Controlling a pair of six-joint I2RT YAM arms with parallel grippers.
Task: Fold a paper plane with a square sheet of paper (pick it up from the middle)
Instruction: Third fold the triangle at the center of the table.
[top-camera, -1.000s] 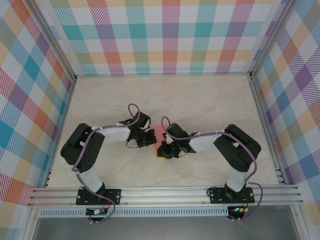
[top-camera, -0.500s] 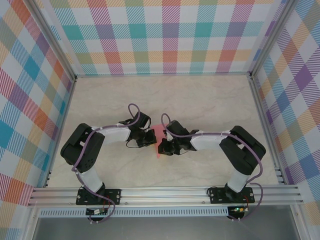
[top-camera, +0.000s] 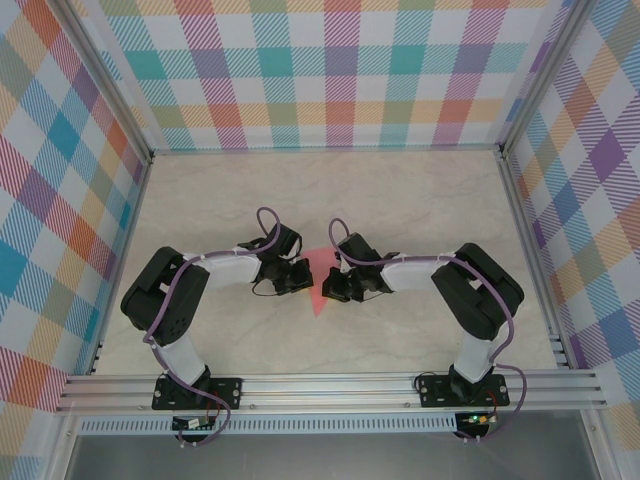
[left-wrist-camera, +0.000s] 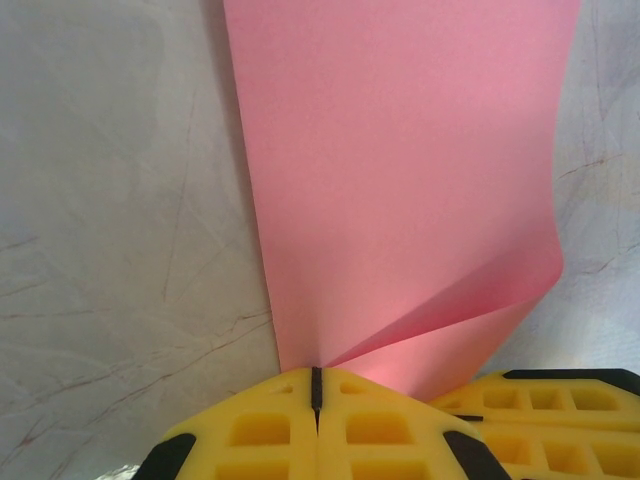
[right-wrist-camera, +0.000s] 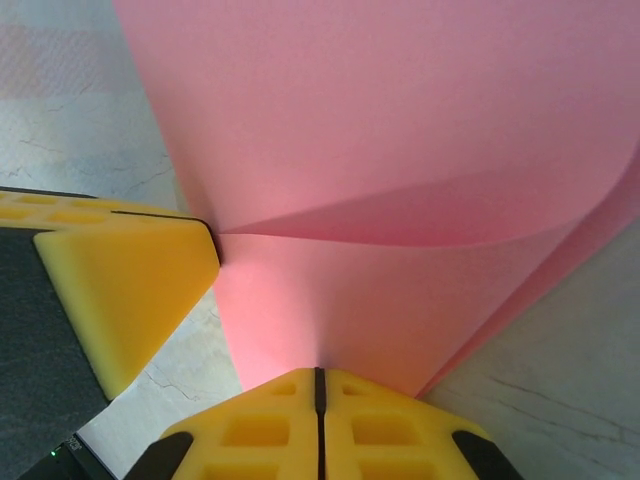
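Observation:
The square sheet of paper is salmon pink and lies partly folded between the two grippers at the table's middle. It lies on the marble top, with only the folded part raised a little, and one corner points toward the near edge. My left gripper is shut on one edge of the paper, where a soft fold starts. My right gripper is shut on the paper close beside it. The left gripper's yellow fingers touch the sheet at the left of the right wrist view. In the top view the left gripper and right gripper almost meet. A paper plane is out of view.
The marble tabletop is bounded by checked walls and aluminium rails at the near edge. Both arms reach inward with their elbows out to the sides.
The right gripper has moved away from the near edge and turned. More of the pink sheet now shows between the grippers, with a corner pointing toward the near edge. The left arm has barely moved.

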